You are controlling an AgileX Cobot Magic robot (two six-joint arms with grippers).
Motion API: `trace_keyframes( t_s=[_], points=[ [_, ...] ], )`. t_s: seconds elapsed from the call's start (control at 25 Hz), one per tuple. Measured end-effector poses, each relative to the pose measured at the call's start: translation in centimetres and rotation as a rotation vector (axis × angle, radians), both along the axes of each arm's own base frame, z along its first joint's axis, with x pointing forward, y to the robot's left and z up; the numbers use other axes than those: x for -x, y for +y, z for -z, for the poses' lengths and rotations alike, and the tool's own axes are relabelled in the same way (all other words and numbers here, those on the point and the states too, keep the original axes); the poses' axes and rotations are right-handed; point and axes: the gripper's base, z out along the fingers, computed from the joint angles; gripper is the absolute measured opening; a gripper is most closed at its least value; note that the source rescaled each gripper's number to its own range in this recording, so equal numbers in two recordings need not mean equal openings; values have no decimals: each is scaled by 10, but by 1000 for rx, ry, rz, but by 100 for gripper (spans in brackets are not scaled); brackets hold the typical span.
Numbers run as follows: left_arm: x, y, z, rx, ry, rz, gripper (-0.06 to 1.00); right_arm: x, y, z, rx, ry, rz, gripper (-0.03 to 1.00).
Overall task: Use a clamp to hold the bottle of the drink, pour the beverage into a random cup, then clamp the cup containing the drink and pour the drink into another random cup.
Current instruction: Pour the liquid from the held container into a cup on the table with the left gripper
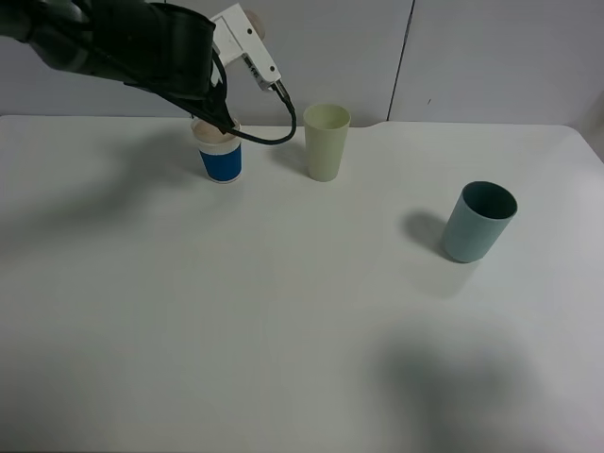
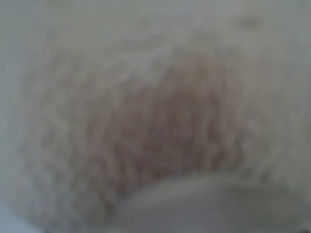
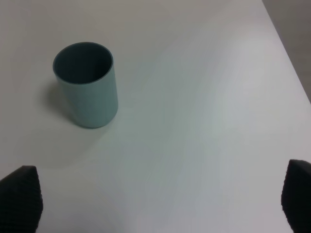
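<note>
**3 cups on the counter, left arm over the blue-and-white one**

3 cups stand upright on the white counter [image 1: 283,321]. Toward the back wall, the short cup with the blue lower body [image 1: 221,159] sits beside the tall pale yellow-green cup [image 1: 326,142], with a clear gap between them. The teal cup [image 1: 478,221] stands well apart from both, out on the right side.

The dark left arm [image 1: 132,42] reaches in from the upper left of the high view, a white block and a looping black cable at its wrist, and hangs directly over the blue-and-white cup, covering part of its rim. The left claw itself is hidden under the arm there. The left wrist view is a heavy blur of pale, brownish-tinged texture with a curved pale edge across it, too soft to name; nothing can be made out between the jaws, and the left claw is fully closed.

In the right wrist view the right claw [image 3: 160,199] hangs above bare counter, its 2 dark fingertips [image 3: 22,194] set far apart at the edges of the picture, spread wide with nothing between them. The teal cup [image 3: 87,85] stands ahead of it, apart from both tips, its dark interior showing no liquid.

The bottle and the beverage do not show in any view.
</note>
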Motion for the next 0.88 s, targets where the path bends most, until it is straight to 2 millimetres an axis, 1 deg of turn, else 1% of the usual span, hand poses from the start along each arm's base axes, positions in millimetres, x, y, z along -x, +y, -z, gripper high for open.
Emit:
trace_keyframes(
  t_s=[0.2, 0.24, 0.32, 0.4, 0.44, 0.64, 0.84, 0.88],
  points=[
    [-11, -7, 4, -12, 0, 14, 0, 0, 0, 0, 0, 0, 0, 97],
    [-13, -9, 8, -17, 4, 16, 0, 0, 0, 0, 0, 0, 0, 97],
    [-15, -10, 9, -18, 4, 16, 0, 0, 0, 0, 0, 0, 0, 97],
    [-20, -14, 12, -22, 1, 19, 0, 0, 0, 0, 0, 0, 0, 97],
    [-26, -18, 12, -25, -5, 24, 0, 0, 0, 0, 0, 0, 0, 97],
    [-41, -28, 9, -32, -34, 40, 0, 0, 0, 0, 0, 0, 0, 97],
    [-53, -38, 18, -74, -28, 67, 0, 0, 0, 0, 0, 0, 0, 97],
    [-53, -38, 18, -74, -28, 67, 0, 0, 0, 0, 0, 0, 0, 97]
  ],
)
